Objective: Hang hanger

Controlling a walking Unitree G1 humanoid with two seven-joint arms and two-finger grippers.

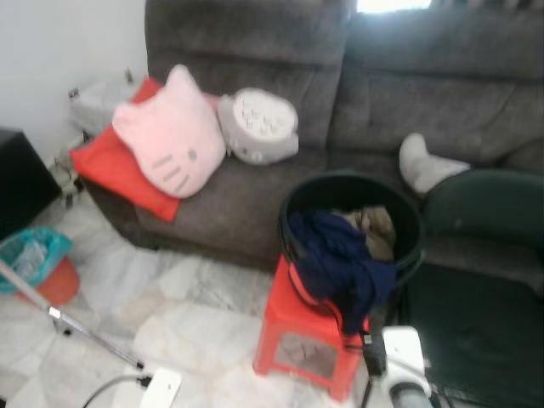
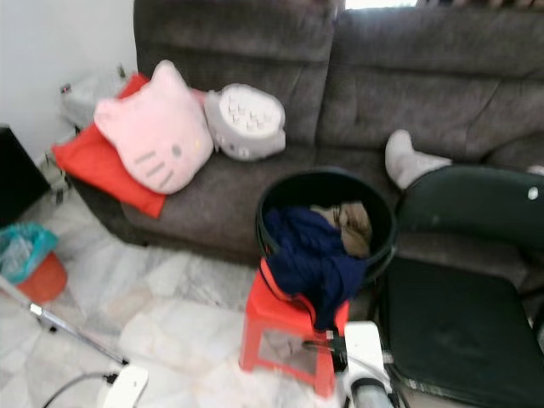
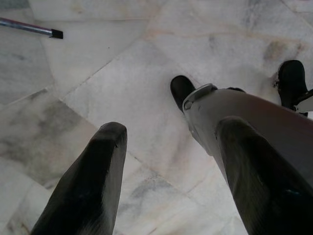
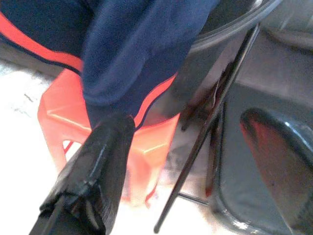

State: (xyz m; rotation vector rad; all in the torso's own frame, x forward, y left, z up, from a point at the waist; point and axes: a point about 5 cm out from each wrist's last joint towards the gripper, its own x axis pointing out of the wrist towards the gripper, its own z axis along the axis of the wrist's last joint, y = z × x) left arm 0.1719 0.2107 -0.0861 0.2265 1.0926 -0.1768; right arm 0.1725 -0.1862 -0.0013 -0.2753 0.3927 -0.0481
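Note:
A black laundry basket (image 1: 291, 204) stands on a red plastic stool (image 1: 289, 316) in front of the grey sofa (image 1: 255, 51). A navy garment (image 1: 340, 255) with orange trim hangs over its rim, with beige cloth behind it. My right gripper (image 4: 186, 120) is open, low beside the stool and the basket, and close to the hanging navy garment (image 4: 142, 44). Thin dark rods (image 4: 205, 137) slant down by the basket's side; I cannot tell what they are. My left gripper (image 3: 171, 127) is open over the marble floor with nothing between its fingers.
A person's leg in dark trousers with a white sock (image 1: 423, 161) rests on the sofa. A black chair seat (image 1: 476, 327) is right of the stool. Pink, red and grey cushions (image 1: 170, 140) lie on the sofa's left. A metal rod (image 1: 59, 319) and an orange bucket (image 1: 51, 285) are at left.

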